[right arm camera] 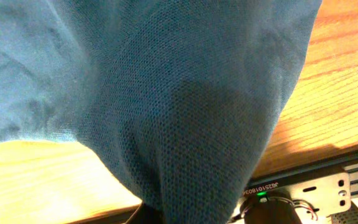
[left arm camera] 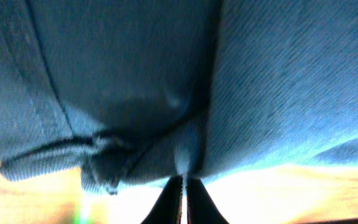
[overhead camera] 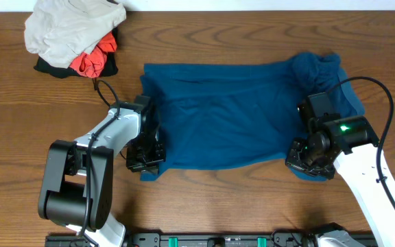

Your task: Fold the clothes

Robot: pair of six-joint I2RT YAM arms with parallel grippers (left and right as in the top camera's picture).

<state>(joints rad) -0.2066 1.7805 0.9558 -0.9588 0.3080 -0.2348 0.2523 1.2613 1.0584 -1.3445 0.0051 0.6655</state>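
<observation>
Pinching the seamed near-left corner of the teal shirt (overhead camera: 225,116) with left fingers (left arm camera: 197,208) pressed together; clamping its near-right edge with right fingers (overhead camera: 306,163) likewise shut, under drooping soft knit. Lying partly on the wooden desk (overhead camera: 204,206), near-right part lifted, long axis left to right, spreading away from both grips toward the far side. Likely calls for carrying the near hem evenly across.
</observation>
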